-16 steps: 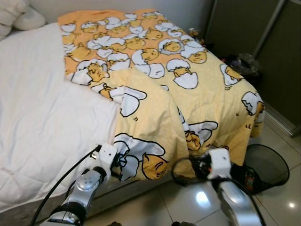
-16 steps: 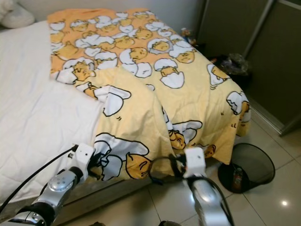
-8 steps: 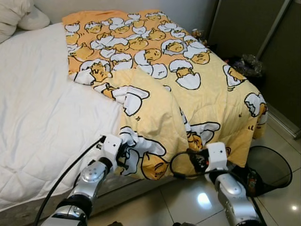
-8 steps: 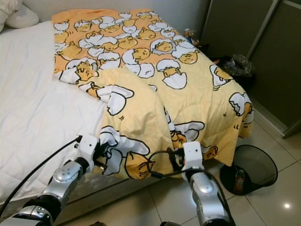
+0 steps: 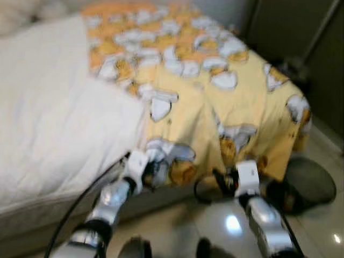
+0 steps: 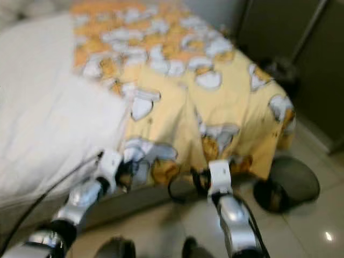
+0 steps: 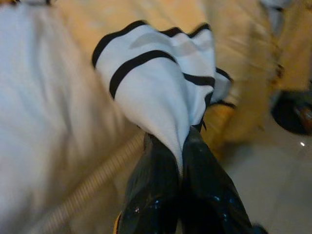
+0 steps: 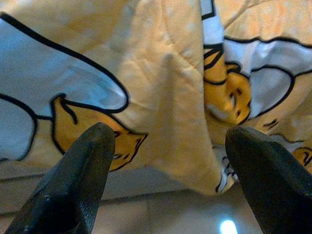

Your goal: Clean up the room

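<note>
Camera shifted and blurred, left gripper [image 7: 180, 146] still pinching blanket [image 5: 215, 102]

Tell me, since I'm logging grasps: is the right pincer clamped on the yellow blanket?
No; in the right wrist view the right pincer stands wide open, its fingers apart before the yellow blanket's hanging edge.

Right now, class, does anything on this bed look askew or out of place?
Yes. The yellow blanket covers just one side of the bed, leaving the white mattress bare, and its hem hangs bunched in folds over the edge. The left gripper is shut on a pinched fold; the right gripper is open beside the hem.
</note>
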Controlling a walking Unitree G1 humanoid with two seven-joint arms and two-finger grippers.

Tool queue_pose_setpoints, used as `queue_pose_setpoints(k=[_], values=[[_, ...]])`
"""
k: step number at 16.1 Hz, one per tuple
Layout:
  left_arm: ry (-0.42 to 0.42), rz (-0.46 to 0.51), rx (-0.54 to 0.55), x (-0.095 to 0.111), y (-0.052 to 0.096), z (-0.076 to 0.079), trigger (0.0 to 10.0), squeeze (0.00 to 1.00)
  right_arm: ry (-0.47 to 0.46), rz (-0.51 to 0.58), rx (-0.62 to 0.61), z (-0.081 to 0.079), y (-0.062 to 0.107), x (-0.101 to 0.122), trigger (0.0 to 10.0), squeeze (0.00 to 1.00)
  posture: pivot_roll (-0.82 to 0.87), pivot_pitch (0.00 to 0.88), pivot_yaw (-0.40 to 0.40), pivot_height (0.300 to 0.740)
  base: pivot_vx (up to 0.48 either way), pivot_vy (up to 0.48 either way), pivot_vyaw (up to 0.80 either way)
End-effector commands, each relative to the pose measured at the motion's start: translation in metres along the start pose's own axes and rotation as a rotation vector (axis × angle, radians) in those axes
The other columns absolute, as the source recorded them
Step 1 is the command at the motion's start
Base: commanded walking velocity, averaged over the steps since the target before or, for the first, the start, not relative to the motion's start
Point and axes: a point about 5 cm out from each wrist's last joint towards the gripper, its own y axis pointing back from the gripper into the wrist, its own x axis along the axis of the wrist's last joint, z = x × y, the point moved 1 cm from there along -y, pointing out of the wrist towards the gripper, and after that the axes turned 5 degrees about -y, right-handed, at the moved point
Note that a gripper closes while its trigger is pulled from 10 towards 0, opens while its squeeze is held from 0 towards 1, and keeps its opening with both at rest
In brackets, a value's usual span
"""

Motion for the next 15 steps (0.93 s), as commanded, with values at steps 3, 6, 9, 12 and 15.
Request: queue_pose_setpoints(k=[3,6,9,12,15], values=[[-0.107,0.000,-0.234,-0.004,0.001,0.031,10.0,0.00,0.000,-0.014,-0.006,0.005,0.003,-0.004,10.0,0.00,-0.01,0.000,0.000,0.740,0.000,0.000,0.00],[-0.110,-0.024,-0.554,-0.011,0.005,0.075,10.0,0.00,0.008,-0.036,0.012,0.005,0.004,-0.007,10.0,0.00,-0.01,0.000,-0.015,0.740,0.000,0.000,0.00],[-0.122,-0.102,-0.668,-0.012,0.000,0.104,10.0,0.00,0.015,-0.045,0.024,0.005,0.004,-0.008,10.0,0.00,-0.02,0.000,-0.022,0.740,0.000,0.000,0.00],[-0.276,-0.161,-0.614,-0.014,-0.006,0.101,10.0,0.02,0.022,-0.049,0.035,0.003,0.004,-0.008,10.0,0.00,-0.03,0.000,-0.025,0.740,0.000,0.000,0.00],[-0.289,-0.171,-0.584,-0.017,-0.004,0.090,10.0,1.00,0.019,-0.046,0.033,0.003,0.003,-0.008,10.0,0.00,-0.03,0.000,-0.020,0.740,0.000,0.000,0.00]])
